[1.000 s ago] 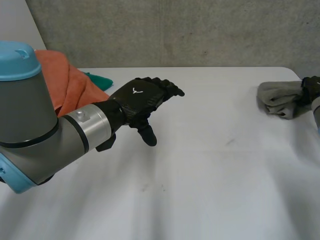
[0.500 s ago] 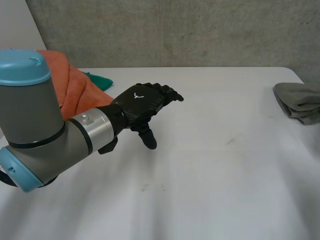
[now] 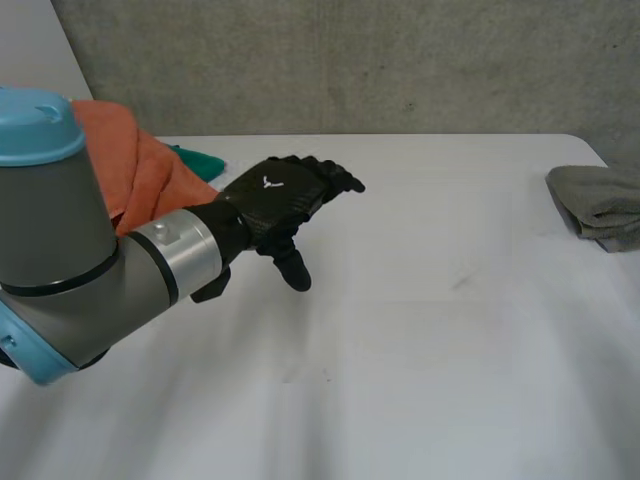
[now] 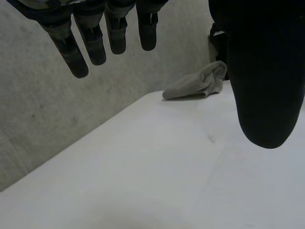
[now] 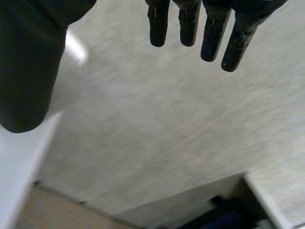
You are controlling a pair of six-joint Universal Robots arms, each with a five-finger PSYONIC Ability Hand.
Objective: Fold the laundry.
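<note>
The left hand [image 3: 280, 200] is held above the white table [image 3: 420, 330], fingers straight, nothing gripped, seemingly readied for the next piece. The folded grey cloth [image 3: 598, 203] is parked at the right edge, apparently finished. Orange cloth [image 3: 140, 170] and teal cloth [image 3: 203, 161] are heaped far left, unfolded. The right hand [image 5: 211, 38] is spread, empty

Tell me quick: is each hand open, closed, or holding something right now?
Left hand: open, fingers straight, holding nothing.
Right hand: open, fingers straight, holding nothing.
</note>
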